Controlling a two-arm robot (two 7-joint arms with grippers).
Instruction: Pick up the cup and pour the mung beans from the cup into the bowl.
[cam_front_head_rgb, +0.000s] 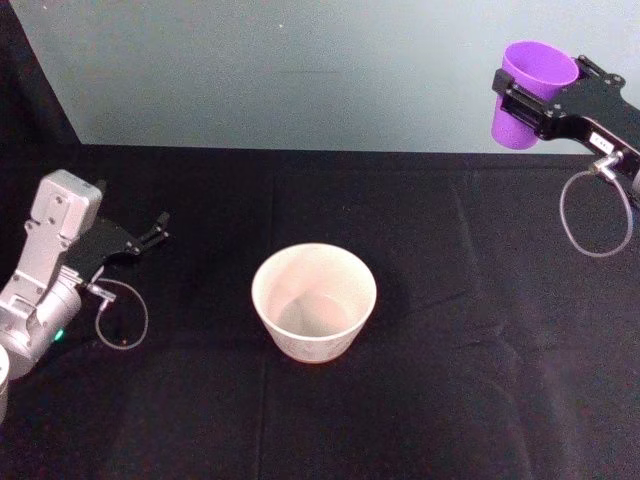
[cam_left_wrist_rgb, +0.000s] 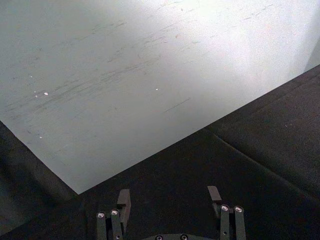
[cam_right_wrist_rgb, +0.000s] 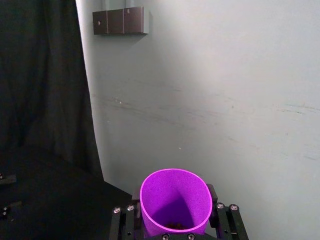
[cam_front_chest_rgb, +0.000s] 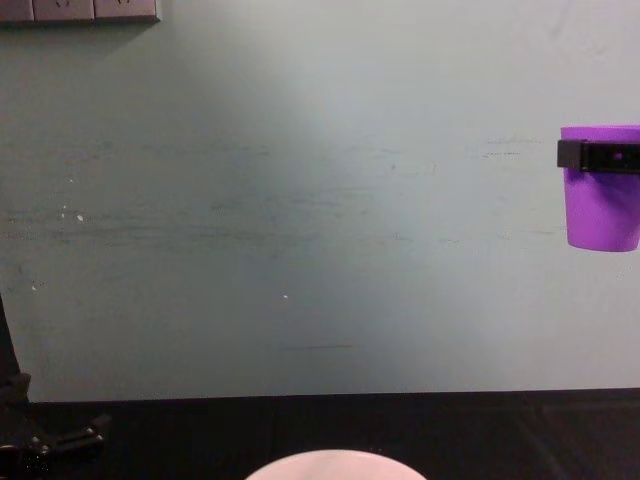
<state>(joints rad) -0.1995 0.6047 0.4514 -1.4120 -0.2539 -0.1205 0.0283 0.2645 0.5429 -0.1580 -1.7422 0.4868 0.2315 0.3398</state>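
Two arms: left gripper (cam_front_head_rgb: 155, 232) low over the black table cloth (cam_front_head_rgb: 450, 330) at the left; right gripper (cam_front_head_rgb: 522, 103) raised at the far right.
Around: pale wall (cam_front_head_rgb: 300, 70) behind the table, a dark socket strip (cam_right_wrist_rgb: 120, 21) on it; a grey cable loop (cam_front_head_rgb: 595, 215) hangs under the right wrist.
Table middle: the bowl (cam_front_head_rgb: 300, 345) stands upright.
Held high: the cup (cam_front_head_rgb: 540, 68) is upright, clear of the cloth, well apart from the bowl, to its right and farther back.
Inside it: mung beans (cam_right_wrist_rgb: 175, 226), a few dark grains at the bottom.
Right grip: fingers clamped on the cup's sides below the rim.
Left grip: fingers (cam_left_wrist_rgb: 123, 197) spread apart, holding nothing.
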